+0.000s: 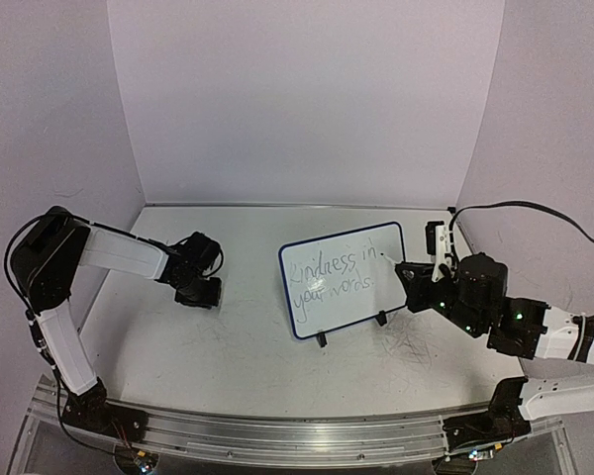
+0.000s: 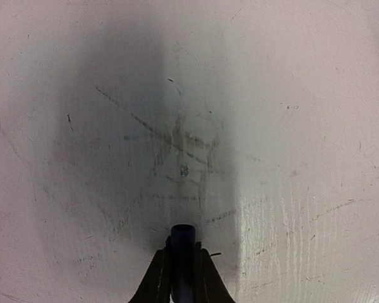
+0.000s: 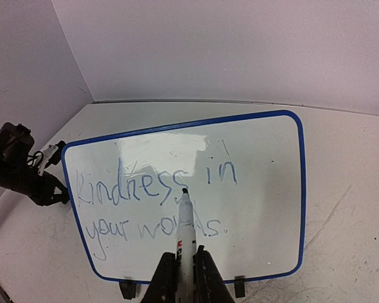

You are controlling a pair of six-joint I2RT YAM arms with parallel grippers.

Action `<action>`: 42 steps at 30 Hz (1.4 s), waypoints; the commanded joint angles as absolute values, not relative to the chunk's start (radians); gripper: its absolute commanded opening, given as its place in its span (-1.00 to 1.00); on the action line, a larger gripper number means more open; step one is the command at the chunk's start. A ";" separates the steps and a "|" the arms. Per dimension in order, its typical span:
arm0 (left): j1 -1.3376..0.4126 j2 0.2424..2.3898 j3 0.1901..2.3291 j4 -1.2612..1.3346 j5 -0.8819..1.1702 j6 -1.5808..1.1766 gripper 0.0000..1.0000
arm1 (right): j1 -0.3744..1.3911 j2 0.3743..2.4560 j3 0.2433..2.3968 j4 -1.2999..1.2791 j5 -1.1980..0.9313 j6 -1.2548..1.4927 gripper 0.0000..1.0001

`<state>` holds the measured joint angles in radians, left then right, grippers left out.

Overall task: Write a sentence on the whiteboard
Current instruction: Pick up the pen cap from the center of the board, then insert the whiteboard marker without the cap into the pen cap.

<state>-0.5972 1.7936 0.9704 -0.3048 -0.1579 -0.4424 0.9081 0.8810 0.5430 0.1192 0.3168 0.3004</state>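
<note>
The whiteboard (image 1: 342, 282) stands tilted on two black clip feet at mid-table, blue-framed. The sentence (image 1: 335, 274) on it reads "Kindness in your words." in two lines, also clear in the right wrist view (image 3: 145, 189). My right gripper (image 3: 185, 257) is shut on a white marker (image 3: 186, 221), uncapped, its dark tip pointing at the board (image 3: 265, 189). In the top view this gripper (image 1: 408, 275) sits just off the board's right edge. My left gripper (image 2: 183, 252) is shut on a dark blue marker cap (image 2: 183, 237) and points down at the table, left of the board (image 1: 200, 290).
The tabletop (image 2: 290, 126) is scuffed, with grey scribble marks under my left gripper and near the board's right foot (image 1: 411, 346). Pale walls close in the back and both sides. A metal rail (image 1: 277, 435) runs along the near edge.
</note>
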 commanded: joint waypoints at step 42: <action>-1.007 1.099 0.913 -0.279 0.149 0.403 -1.00 | 0.937 1.404 1.142 -0.039 -0.628 0.211 -1.00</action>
<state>-1.0008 1.0943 0.9192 -0.3305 0.1400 0.3287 0.9277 1.3824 1.0903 -0.0288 -0.6145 0.2222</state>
